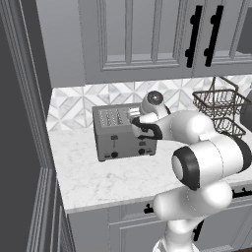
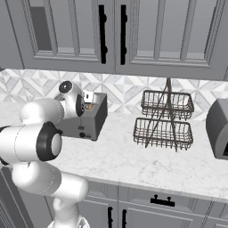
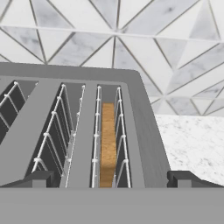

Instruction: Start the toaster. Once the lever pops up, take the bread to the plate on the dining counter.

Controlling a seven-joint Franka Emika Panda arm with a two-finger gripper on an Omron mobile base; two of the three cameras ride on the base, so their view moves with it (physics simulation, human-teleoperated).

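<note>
Gripper [image 3: 108, 178] spread above toaster [image 1: 118, 132]; hand view reveals bread [image 3: 107, 144].

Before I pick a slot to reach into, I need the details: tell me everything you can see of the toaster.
The toaster is a boxy grey metal unit with four top slots lined with thin wire guides. Its front carries two black slider levers and two round black knobs. It stands upright on the marble worktop near the patterned backsplash. One slice of bread sits edge-up in the rightmost slot as the hand view shows it. The open gripper hovers above, not touching.
</note>
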